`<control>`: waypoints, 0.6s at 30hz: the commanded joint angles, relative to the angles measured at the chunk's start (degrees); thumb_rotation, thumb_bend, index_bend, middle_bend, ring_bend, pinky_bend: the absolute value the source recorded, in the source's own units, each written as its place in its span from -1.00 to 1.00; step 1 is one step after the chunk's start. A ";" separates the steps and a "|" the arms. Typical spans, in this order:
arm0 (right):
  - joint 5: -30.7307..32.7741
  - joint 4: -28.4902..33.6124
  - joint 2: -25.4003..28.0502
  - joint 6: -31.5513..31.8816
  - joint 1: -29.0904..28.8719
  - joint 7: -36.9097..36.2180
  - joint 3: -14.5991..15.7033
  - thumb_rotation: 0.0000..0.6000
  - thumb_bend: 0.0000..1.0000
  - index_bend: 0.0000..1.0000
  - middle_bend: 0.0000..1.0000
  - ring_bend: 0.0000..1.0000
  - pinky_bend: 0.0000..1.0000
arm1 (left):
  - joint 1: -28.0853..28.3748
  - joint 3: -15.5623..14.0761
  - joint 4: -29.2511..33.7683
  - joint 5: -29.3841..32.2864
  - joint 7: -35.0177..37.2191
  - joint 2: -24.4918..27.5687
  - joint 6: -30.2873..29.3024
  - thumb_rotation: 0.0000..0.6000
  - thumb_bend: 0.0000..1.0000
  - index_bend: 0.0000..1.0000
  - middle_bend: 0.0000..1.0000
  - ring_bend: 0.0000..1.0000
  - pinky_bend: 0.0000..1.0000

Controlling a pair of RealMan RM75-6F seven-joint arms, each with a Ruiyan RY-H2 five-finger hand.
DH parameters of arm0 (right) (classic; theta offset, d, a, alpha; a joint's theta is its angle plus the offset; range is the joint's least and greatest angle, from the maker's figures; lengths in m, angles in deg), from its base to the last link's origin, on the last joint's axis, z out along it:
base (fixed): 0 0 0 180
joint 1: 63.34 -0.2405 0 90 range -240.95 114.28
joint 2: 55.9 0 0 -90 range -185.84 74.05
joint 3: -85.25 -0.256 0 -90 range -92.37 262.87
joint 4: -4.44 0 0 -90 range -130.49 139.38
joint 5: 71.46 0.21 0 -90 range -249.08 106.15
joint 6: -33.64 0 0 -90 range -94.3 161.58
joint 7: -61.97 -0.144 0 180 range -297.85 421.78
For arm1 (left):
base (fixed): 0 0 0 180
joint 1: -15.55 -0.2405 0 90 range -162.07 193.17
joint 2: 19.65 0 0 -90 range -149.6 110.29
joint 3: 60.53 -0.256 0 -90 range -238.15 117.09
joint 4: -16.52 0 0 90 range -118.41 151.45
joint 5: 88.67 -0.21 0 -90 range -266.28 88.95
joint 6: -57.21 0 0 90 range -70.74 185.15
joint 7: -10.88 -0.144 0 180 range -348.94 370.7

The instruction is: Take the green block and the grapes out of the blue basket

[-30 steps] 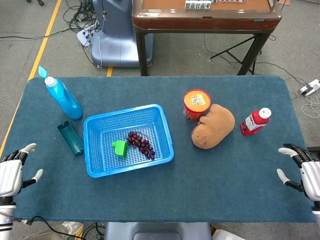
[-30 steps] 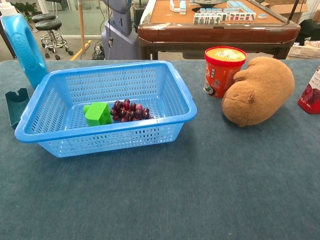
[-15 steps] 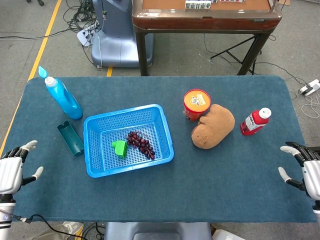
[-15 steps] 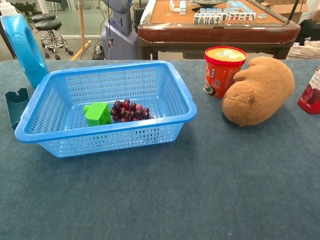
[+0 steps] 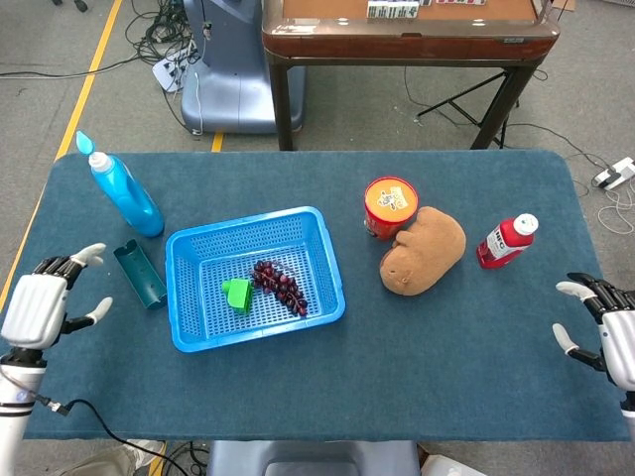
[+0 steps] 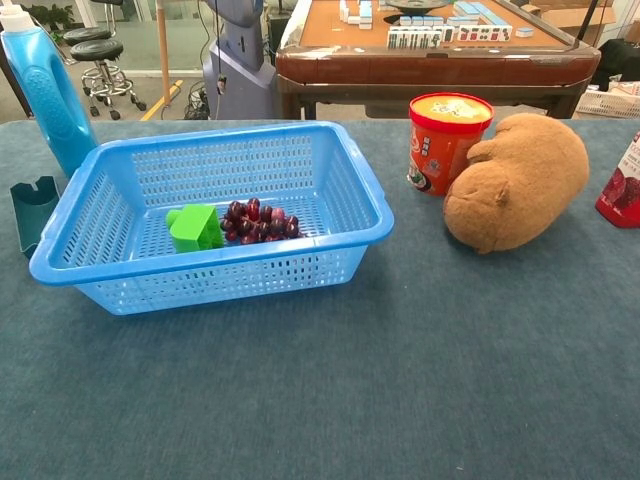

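Green block (image 5: 237,294) & grapes (image 5: 281,285) in blue basket (image 5: 256,223), left hand (image 5: 38,308) & right hand (image 5: 607,335) empty, fingers spread, at table edges

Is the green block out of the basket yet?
No. The green block lies on the blue basket's floor beside the grapes, no hand near.

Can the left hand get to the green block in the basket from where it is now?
Probably yes. The left hand is open, and the green block lies uncovered beside the grapes.
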 commanded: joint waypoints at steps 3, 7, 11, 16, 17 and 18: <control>-0.07 2.02 1.23 -0.09 -0.31 1.90 -0.31 1.00 -0.45 -0.43 -0.57 -0.57 -0.44 | 8.33 1.88 -2.47 -3.35 5.62 0.35 9.49 1.00 -0.46 -0.52 0.14 0.08 0.07; 0.03 2.55 1.43 -0.11 -0.33 2.22 -0.35 1.00 -0.45 -0.43 -0.57 -0.57 -0.44 | 13.57 1.82 -2.70 -2.43 3.88 -0.64 17.19 1.00 -0.46 -0.52 0.39 0.29 0.39; 0.11 2.55 1.38 -0.46 -0.34 2.15 -0.13 1.00 -0.45 -0.43 -0.57 -0.57 -0.44 | 18.46 1.28 -2.81 0.80 -0.75 -2.56 25.59 1.00 -0.47 -0.51 0.56 0.44 0.52; 0.26 2.35 1.40 -0.43 -0.19 1.87 -0.02 1.00 -0.45 -0.43 -0.57 -0.57 -0.44 | 23.31 0.98 -4.65 6.97 -7.91 -6.14 32.77 1.00 -0.51 -0.56 0.67 0.54 0.61; 0.27 2.31 1.40 -0.36 -0.14 1.80 -0.01 1.00 -0.45 -0.43 -0.57 -0.57 -0.44 | 24.00 0.94 -4.89 8.29 -8.91 -6.68 33.75 1.00 -0.51 -0.57 0.69 0.56 0.61; 0.29 2.24 1.39 -0.30 -0.07 1.69 0.02 1.00 -0.45 -0.43 -0.57 -0.57 -0.44 | 24.89 0.79 -5.14 9.93 -10.18 -7.23 35.10 1.00 -0.52 -0.59 0.71 0.58 0.62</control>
